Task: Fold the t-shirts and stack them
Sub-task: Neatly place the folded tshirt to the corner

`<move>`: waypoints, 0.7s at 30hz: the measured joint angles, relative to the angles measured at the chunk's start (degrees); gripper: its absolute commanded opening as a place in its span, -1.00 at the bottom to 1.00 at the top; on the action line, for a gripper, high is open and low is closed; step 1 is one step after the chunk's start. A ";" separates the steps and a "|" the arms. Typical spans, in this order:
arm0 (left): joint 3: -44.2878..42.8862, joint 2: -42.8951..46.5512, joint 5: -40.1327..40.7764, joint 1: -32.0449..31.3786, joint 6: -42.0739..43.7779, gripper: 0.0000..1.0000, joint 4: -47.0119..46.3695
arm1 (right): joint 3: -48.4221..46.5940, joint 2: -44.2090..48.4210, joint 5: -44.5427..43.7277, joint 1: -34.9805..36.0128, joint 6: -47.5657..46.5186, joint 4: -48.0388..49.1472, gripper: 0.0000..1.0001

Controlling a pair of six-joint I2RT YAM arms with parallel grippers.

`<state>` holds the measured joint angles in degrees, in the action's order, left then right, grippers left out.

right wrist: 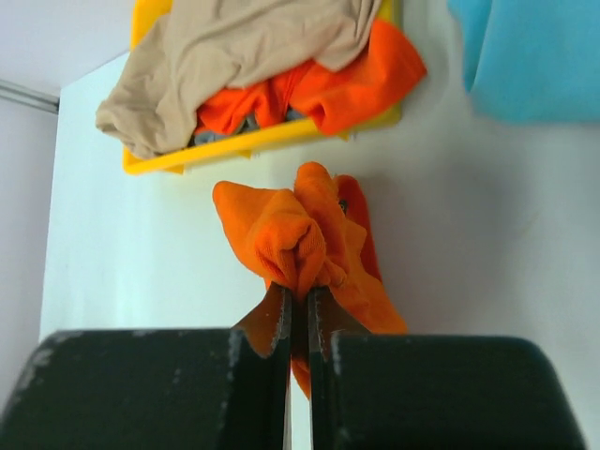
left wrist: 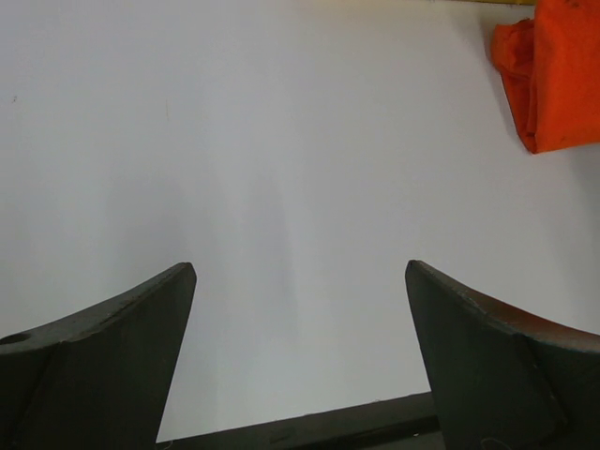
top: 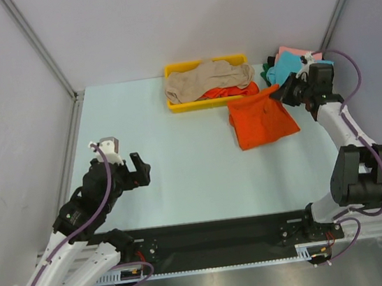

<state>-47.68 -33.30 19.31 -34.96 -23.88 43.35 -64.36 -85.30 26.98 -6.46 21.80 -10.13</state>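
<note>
I've got the tray [top: 179,66] far centre on the table [top: 182,179], with t-shirts [top: 207,79] heaped in it. A t-shirt [top: 262,121] is held up just near-right of the tray, and a t-shirt pile [top: 286,63] sits far right.

We log the black two-finger left gripper [top: 139,169] well left of the bright orange cloth t-shirt [top: 262,121] and nearer the bases, jaws spread wide with nothing between them. The white left arm [top: 71,250] is folded low. The right arm [top: 344,130] reaches forward. The black right gripper [right wrist: 300,295] is pinched on that shirt's far edge, jaws almost meeting.
</note>
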 measured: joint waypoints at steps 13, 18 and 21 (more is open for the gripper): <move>0.02 -2.36 -0.61 0.02 0.04 1.00 -0.79 | -15.54 -6.51 -1.60 -3.98 -5.88 -5.44 -1.00; 0.02 -3.50 -1.09 0.02 0.04 1.00 -0.79 | -21.29 -9.05 -2.12 -4.81 -7.82 -7.13 -1.00; 0.02 -3.89 -1.44 0.07 0.04 0.99 -0.79 | -25.24 -10.34 -2.12 -4.81 -9.03 -8.04 -1.00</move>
<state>-47.66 -37.19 17.87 -34.89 -23.83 42.57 -89.60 -95.64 24.86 -11.27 12.78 -18.17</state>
